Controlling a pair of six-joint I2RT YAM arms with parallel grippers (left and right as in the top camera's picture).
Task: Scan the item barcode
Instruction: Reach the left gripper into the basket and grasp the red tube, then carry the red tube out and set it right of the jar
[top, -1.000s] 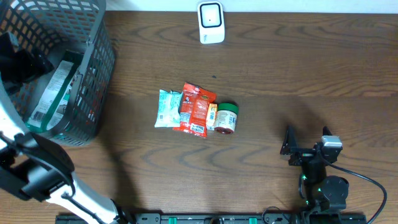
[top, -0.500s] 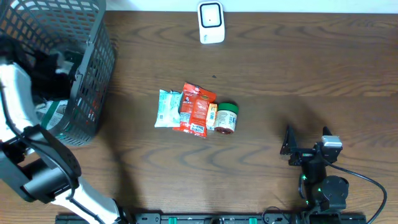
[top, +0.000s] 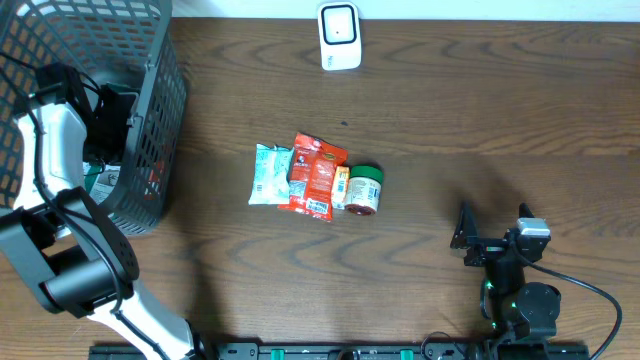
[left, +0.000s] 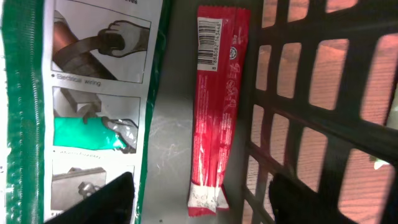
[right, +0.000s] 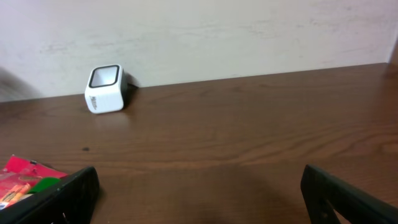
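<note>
Left arm's moving deeper into basket (left: 171, 137); left gripper (left: 208, 198) is hovering, jaws spread, red sachet (left: 217, 106) lying between them, untouched. Right gripper (right: 205, 193) is idling, jaws wide. Sachet's prob light, floppy, slick: I'd be pinching mid-length, clear of barcode.

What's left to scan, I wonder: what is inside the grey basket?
A slim red packet, barcode facing up, lies beside a green-and-white instruction package on the floor of the basket. Anything under them is covered.
</note>
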